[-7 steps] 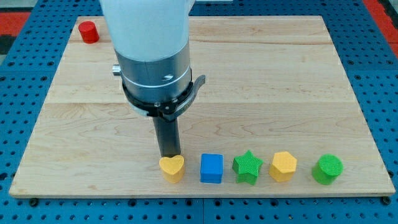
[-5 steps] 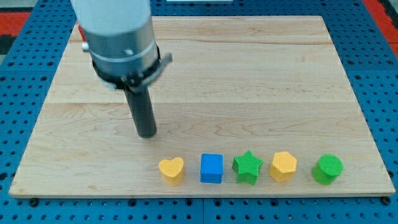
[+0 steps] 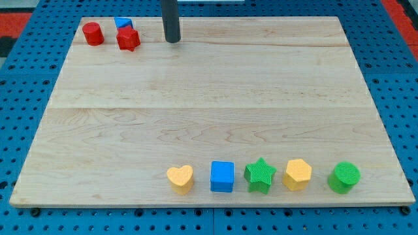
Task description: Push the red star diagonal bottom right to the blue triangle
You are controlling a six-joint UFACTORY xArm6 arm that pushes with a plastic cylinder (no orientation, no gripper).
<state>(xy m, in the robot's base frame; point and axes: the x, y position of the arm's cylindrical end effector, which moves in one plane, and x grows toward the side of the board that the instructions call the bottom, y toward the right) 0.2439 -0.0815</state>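
The red star (image 3: 128,39) lies at the view's top left on the wooden board (image 3: 209,111). The blue triangle (image 3: 122,24) sits just above and slightly left of it, touching or nearly touching. A red cylinder (image 3: 93,33) stands left of both. My tip (image 3: 172,40) is down on the board to the right of the red star, a short gap away, not touching it. The rod runs up out of the view's top.
Along the view's bottom stands a row: yellow heart (image 3: 180,177), blue cube (image 3: 222,176), green star (image 3: 260,175), yellow hexagon (image 3: 298,174), green cylinder (image 3: 343,177). A blue pegboard surrounds the board.
The arm has swung from just above the yellow heart up and across to the view's top, uncovering the red star and blue triangle. No block has moved.
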